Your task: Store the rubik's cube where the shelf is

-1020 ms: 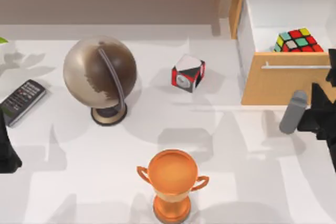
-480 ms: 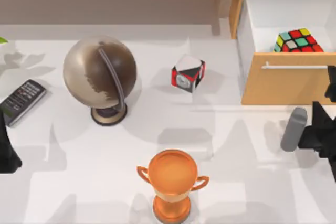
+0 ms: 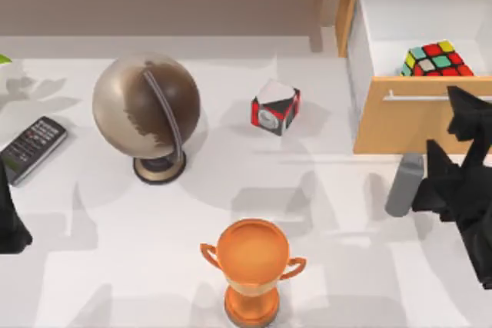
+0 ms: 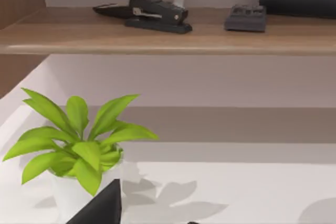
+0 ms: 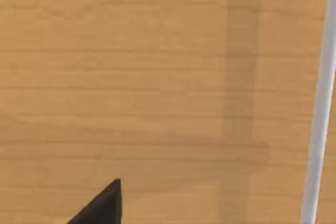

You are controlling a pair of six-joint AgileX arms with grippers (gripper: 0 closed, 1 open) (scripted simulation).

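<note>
A home office: a stapler (image 4: 152,14) on the shelf (image 4: 168,38), a globe (image 3: 146,109), a trophy (image 3: 251,270).

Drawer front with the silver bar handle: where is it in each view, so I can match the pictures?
Top view: drawer front at the right, its handle below the rubik's cube; right gripper open before it, left gripper parked at the left edge.
Right wrist view: the drawer front close up, handle alongside.
Left wrist view: faces the shelf and a plant instead.
Shared landmark: the handle.
</note>
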